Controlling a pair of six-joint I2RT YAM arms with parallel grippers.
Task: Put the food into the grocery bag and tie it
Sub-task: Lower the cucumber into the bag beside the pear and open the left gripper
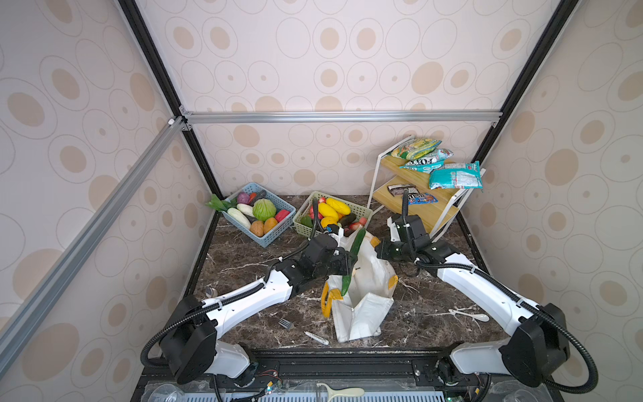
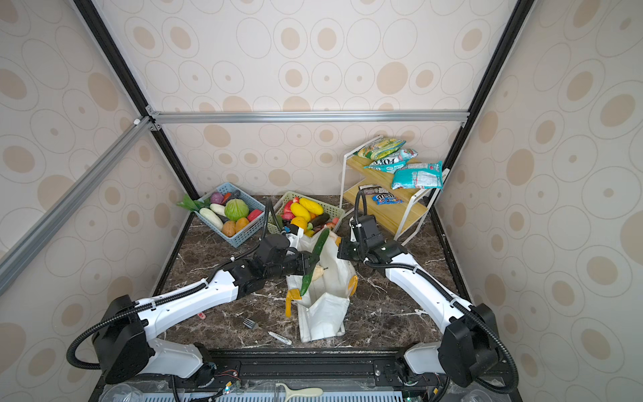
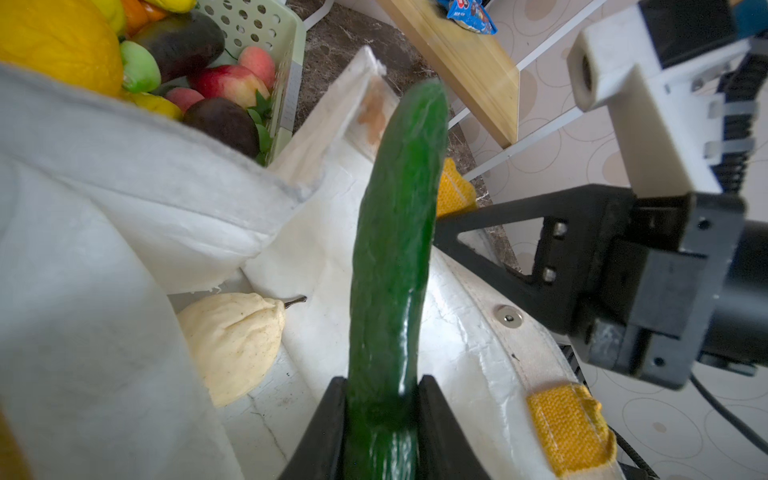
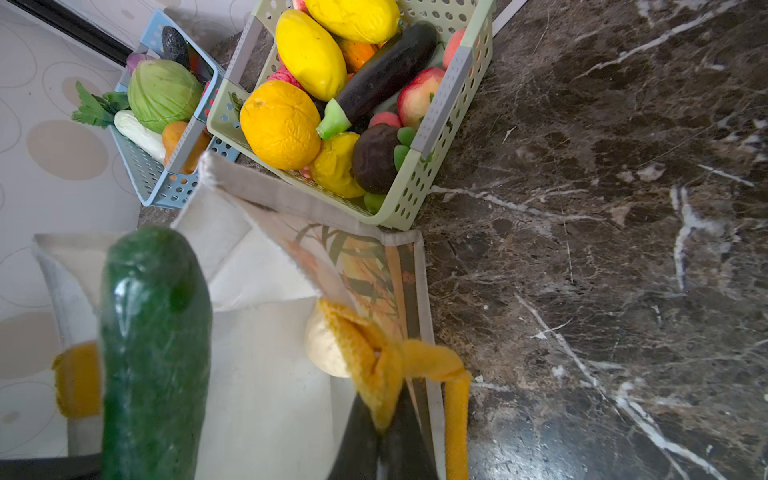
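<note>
The white grocery bag (image 1: 362, 302) (image 2: 323, 313) lies open in the middle of the table. My left gripper (image 3: 382, 399) (image 1: 350, 261) is shut on a long dark green cucumber (image 3: 395, 249) (image 2: 315, 261) (image 4: 153, 353), which hangs tilted over the bag's mouth. A beige knobbly ball (image 3: 232, 345) (image 4: 322, 349) rests inside the bag. At the bag's far rim my right gripper (image 4: 380, 432) (image 1: 378, 249) is shut on a yellow strap handle (image 4: 382, 365) and holds that side up. A green cabbage (image 1: 264, 209) and a green leaf (image 1: 216, 203) sit in the blue basket.
A blue basket (image 1: 275, 237) and a green basket (image 1: 302, 226) full of toy produce stand behind the bag. A tilted wooden shelf (image 1: 417, 209) with snack packets is at the back right. A fork (image 1: 286, 324), a pen (image 1: 316, 338) and a white spoon (image 1: 469, 315) lie near the front.
</note>
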